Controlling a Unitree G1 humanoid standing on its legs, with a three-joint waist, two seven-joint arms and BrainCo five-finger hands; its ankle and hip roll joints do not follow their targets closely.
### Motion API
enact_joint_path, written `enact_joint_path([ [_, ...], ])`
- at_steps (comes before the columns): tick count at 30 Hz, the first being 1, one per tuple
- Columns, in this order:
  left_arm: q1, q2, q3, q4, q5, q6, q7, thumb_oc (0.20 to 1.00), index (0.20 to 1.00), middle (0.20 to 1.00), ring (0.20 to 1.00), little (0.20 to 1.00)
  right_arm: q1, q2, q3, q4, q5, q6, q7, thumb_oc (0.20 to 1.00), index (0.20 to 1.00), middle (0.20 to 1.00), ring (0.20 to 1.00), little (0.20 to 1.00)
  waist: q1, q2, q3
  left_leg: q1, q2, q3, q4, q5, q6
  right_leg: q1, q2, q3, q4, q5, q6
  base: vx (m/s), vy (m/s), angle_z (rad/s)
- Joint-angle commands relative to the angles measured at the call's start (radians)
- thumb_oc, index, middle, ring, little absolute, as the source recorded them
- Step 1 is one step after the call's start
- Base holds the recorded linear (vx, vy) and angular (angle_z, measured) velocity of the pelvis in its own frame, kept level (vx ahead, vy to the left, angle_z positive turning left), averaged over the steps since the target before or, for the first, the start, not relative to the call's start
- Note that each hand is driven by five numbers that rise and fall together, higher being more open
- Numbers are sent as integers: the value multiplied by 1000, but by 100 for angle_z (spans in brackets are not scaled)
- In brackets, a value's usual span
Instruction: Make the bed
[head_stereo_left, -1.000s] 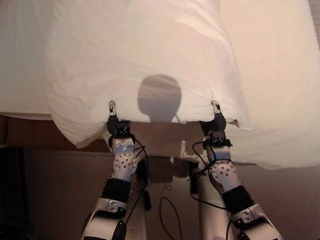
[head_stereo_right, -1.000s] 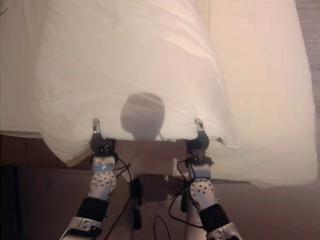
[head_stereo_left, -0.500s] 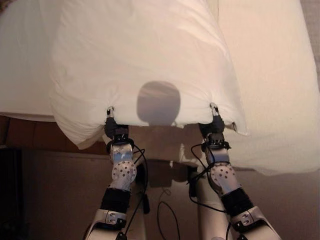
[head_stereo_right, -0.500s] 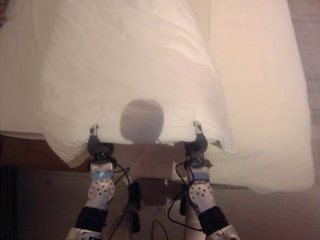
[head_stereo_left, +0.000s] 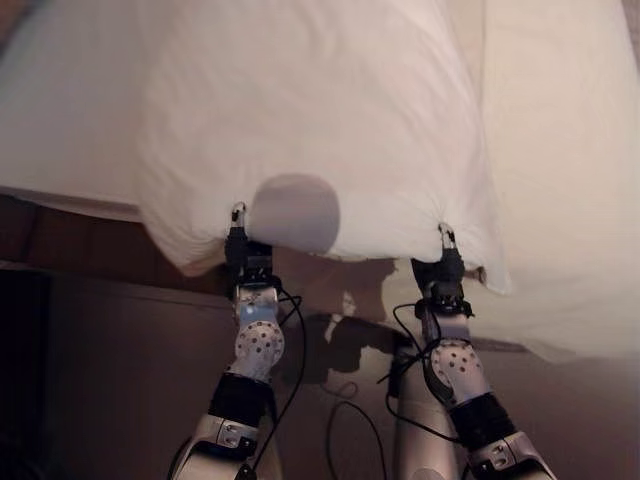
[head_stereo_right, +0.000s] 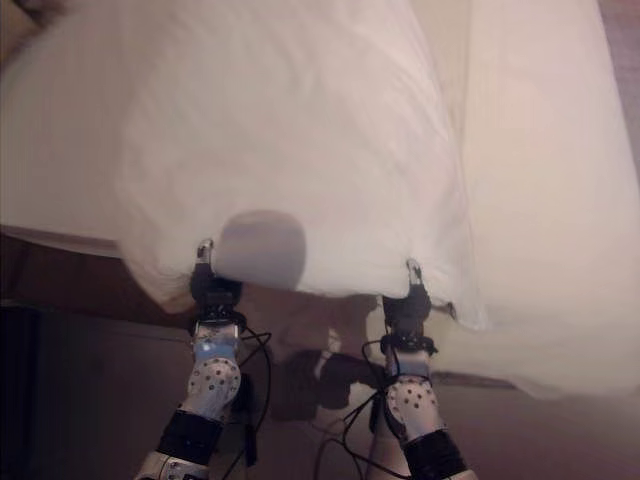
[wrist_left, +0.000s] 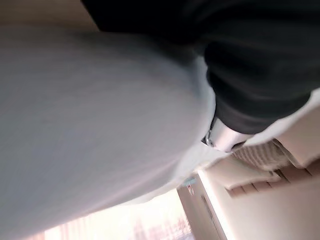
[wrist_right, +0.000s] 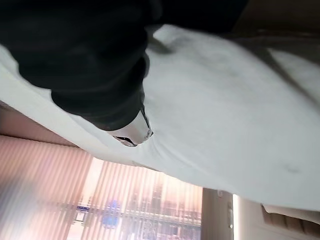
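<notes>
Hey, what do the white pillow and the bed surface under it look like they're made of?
The pillow looks like a soft filling in a matte white woven case, probably cotton: it bulges and puckers where the left hand and right hand pinch its near edge. The bed surface looks like a smooth, matte cream sheet with few creases; the fibre can't be told.

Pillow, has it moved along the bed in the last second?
Cannot tell: the whole view has shifted, and the pillow overhangs the near edge of the bed about as far as before.
</notes>
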Motion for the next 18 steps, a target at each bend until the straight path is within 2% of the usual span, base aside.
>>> enact_joint_path([
  [1, -8, 93, 133, -105, 91, -65, -22, 200, 200, 200, 200, 200, 10, -44, -73, -134, -16, -43, 66, 200, 200, 200, 200, 200, -23, 44, -43, -57, -43, -6, -49, 60, 90, 8, 44, -8, -9, 2, 35, -113, 669, -89],
  [2, -3, 95, 130, -110, 103, -56, -19, 200, 200, 200, 200, 200, 13, -45, -63, -124, -12, -49, 65, 200, 200, 200, 200, 200, -30, 47, -38, -52, -60, 6, -68, 68, 106, -24, 144, 7, 62, -70, 9, -124, 597, -77],
  [3, 3, 90, 136, -116, 115, -54, -7, 200, 200, 200, 200, 200, 8, -47, -55, -112, -13, -55, 61, 200, 200, 200, 200, 200, -26, 41, -35, -42, -75, 24, -102, 82, 116, -61, 208, 8, 115, -118, -10, -105, 500, -82],
  [5, 17, 76, 150, -125, 123, -48, 11, 200, 200, 200, 200, 200, 11, -34, -53, -94, -17, -58, 56, 200, 200, 200, 200, 200, -17, 35, -35, -7, -102, 57, -173, 107, 126, -37, 297, -63, 171, -183, -34, -63, 339, -61],
  [6, 24, 74, 154, -127, 139, -41, 18, 200, 200, 200, 200, 200, 14, -32, -54, -87, -14, -63, 60, 200, 200, 200, 200, 200, -19, 32, -36, 18, -115, 61, -217, 118, 126, -29, 351, -60, 192, -206, -42, -41, 210, -34],
  [9, 40, 63, 153, -131, 159, -33, 29, 200, 200, 200, 200, 200, 25, -24, -48, -80, -15, -75, 63, 200, 200, 200, 200, 200, -17, 26, -46, 37, -144, 72, -277, 156, 130, 17, 438, -34, 156, -224, -63, -46, 78, -23],
  [11, 45, 58, 154, -128, 162, -28, 37, 200, 200, 200, 200, 200, 31, -24, -43, -73, -20, -76, 62, 200, 200, 200, 200, 200, -13, 33, -51, 38, -150, 69, -280, 157, 132, 8, 459, -23, 160, -226, -69, -45, -17, 0],
  [13, 55, 45, 156, -131, 163, -31, 33, 200, 200, 200, 200, 200, 37, -37, -47, -67, -32, -65, 54, 200, 200, 200, 200, 200, -6, 57, -51, 28, -148, 66, -242, 144, 132, 7, 442, -12, 153, -229, -71, -76, -46, -10],
  [16, 68, 27, 163, -123, 148, -41, 35, 200, 200, 200, 200, 200, 43, -46, -51, -56, -29, -57, 56, 200, 200, 200, 200, 200, -12, 65, -55, 21, -144, 66, -234, 148, 127, 12, 439, -10, 133, -211, -66, -61, -104, -11],
  [18, 82, 14, 154, -113, 137, -28, 32, 200, 200, 200, 200, 200, 53, -49, -70, -68, -38, -66, 43, 200, 200, 200, 200, 200, -24, 77, -61, 9, -136, 78, -203, 151, 110, 44, 426, -19, 89, -214, -69, -23, -128, 5],
])
